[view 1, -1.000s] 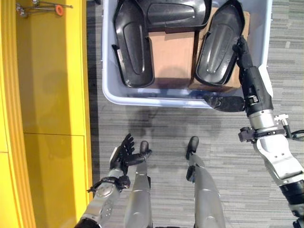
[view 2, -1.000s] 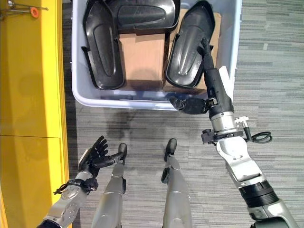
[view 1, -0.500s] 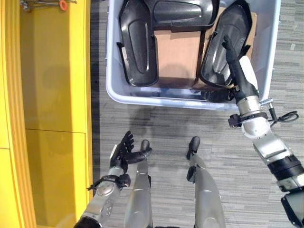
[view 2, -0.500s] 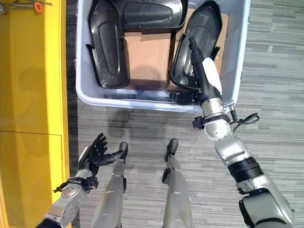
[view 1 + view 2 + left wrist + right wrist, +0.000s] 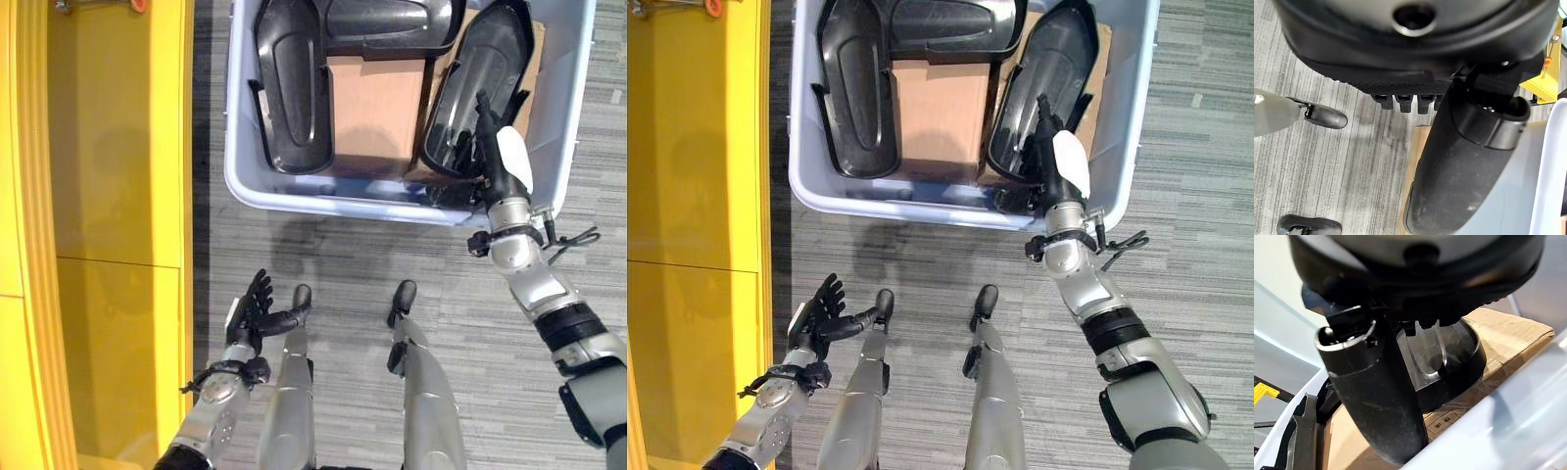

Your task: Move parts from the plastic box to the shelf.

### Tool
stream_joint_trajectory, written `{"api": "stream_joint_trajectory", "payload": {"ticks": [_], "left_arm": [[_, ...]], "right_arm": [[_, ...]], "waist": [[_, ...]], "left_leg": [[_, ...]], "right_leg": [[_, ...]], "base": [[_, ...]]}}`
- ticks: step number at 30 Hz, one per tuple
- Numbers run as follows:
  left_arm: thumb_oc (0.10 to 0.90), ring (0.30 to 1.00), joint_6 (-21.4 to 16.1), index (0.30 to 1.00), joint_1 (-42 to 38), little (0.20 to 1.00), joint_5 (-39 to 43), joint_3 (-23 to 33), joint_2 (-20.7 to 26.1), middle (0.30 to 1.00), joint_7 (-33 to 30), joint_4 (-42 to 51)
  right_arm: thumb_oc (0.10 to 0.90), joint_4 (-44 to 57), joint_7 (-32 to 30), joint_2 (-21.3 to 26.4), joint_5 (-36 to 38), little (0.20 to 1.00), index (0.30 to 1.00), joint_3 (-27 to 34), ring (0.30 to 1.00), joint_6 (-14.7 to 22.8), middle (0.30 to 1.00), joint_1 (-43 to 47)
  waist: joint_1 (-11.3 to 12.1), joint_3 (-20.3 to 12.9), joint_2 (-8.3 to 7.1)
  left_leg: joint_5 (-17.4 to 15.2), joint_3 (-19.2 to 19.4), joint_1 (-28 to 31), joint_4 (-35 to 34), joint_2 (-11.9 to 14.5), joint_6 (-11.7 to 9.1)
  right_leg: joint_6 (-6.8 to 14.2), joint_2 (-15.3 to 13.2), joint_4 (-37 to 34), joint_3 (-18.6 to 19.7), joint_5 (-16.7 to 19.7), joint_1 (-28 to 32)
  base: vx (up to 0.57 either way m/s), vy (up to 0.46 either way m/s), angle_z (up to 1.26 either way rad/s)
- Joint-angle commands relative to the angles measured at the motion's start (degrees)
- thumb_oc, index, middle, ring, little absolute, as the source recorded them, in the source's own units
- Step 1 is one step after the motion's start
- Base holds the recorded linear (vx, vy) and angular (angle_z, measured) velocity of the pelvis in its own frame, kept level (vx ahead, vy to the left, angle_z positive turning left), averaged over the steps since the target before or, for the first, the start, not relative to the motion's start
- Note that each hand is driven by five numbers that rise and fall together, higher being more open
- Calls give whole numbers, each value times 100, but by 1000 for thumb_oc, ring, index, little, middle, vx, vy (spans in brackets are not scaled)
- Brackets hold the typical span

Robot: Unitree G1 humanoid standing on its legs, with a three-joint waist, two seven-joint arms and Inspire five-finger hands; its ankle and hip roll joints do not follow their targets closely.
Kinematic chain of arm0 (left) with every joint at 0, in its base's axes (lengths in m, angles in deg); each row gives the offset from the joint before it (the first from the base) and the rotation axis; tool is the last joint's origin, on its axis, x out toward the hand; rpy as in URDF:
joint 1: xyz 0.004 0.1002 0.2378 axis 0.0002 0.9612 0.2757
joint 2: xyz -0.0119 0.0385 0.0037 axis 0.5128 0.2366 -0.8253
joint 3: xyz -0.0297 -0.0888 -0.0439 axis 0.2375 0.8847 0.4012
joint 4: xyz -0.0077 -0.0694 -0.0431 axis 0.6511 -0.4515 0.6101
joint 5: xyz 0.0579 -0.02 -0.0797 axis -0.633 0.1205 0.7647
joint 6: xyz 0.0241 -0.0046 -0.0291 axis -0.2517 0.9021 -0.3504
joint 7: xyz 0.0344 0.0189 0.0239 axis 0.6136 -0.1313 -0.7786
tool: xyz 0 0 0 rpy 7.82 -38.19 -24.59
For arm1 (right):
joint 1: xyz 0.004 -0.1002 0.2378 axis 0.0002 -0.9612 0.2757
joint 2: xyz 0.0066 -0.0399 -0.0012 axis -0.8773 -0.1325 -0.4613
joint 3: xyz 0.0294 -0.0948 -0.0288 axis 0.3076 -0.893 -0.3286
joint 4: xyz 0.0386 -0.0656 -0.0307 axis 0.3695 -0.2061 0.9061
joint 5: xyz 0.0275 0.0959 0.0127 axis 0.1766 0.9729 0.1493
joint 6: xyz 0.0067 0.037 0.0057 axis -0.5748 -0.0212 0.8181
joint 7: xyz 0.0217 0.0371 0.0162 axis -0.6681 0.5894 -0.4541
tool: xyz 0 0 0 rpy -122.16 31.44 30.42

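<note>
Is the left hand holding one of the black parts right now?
No. The left hand hangs open and empty above the carpet, well short of the plastic box where the black parts lie.

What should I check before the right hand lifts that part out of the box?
1. Right hand over the right-side part in the box: ok.
2. Fingers curled round the part: not yet; they are still spread open.
3. Part free of the other two parts: ok, it lies apart from them on cardboard.
4. Left hand open, low, away from the box: ok.
5. Shelf on the left has bare space: ok.
</note>
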Motion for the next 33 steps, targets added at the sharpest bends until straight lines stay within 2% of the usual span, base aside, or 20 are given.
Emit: {"api": "stream_joint_trajectory", "payload": {"ticks": [1, 7, 14, 15, 16, 17, 25, 33], "left_arm": [[900, 1000, -409, 1000, 141, 1000, -176, -202, 141, 1000, -79, 303], [900, 1000, -433, 1000, 104, 1000, -162, -241, 122, 1000, -114, 268], [900, 1000, -465, 1000, -3, 1000, -122, -376, 84, 1000, -115, 224], [900, 1000, -466, 1000, -23, 1000, -118, -403, 82, 1000, -108, 218], [900, 1000, -466, 1000, -33, 1000, -105, -414, 75, 1000, -101, 204], [900, 1000, -474, 1000, -79, 1000, -108, -463, 63, 1000, -100, 190], [900, 1000, -471, 1000, -143, 1000, -150, -497, 32, 1000, -85, 115], [900, 1000, -464, 1000, -140, 1000, -119, -523, -3, 1000, -83, 70]], "right_arm": [[900, -57, -335, 116, -26, 1000, 1000, -225, 1000, 222, 1000, 364], [900, -475, -400, -56, 57, 1000, 1000, -319, 1000, 202, 1000, 576], [900, -1713, -289, -416, 228, 1000, 1000, -666, 1000, 112, 1000, 977], [645, -1904, -254, -470, 234, 643, 643, -723, 643, 88, 643, 1018], [575, -2121, -228, -526, 259, 544, 544, -760, 544, 87, 544, 1070], [400, -2456, -182, -589, 278, 300, 300, -857, 300, 82, 300, 1121], [400, -2713, -111, -663, 234, 300, 300, -944, 300, 67, 300, 1039], [400, -2580, -99, -691, 29, 300, 300, -1015, 300, 6, 300, 779]], "waist": [[58, -277, 5], [100, -252, 37], [190, -230, 117], [204, -229, 126], [215, -227, 136], [252, -214, 172], [276, -214, 208], [233, -235, 155]], "left_leg": [[-209, -16, 687, -158, 161, 92], [-202, -22, 668, -158, 159, 98], [-189, -51, 650, -158, 141, 114], [-186, -56, 647, -158, 136, 117], [-185, -55, 645, -158, 131, 120], [-198, -45, 668, -158, 128, 124], [-189, -63, 683, -158, 109, 127], [-212, -63, 751, -158, 105, 139]], "right_leg": [[592, -371, 205, 223, 70, -26], [588, -384, 234, 219, 63, -55], [573, -411, 284, 211, 50, -91], [572, -412, 293, 214, 50, -94], [571, -413, 300, 218, 51, -100], [578, -415, 326, 217, 27, -84], [580, -424, 325, 207, 31, -63], [586, -423, 330, 216, 33, -9]], "base": [[0, 0, 0], [0, 1, -1], [0, 0, 0], [0, 0, 0], [0, 0, 0], [0, 0, 0], [1, 3, 3], [0, 0, 0]]}}
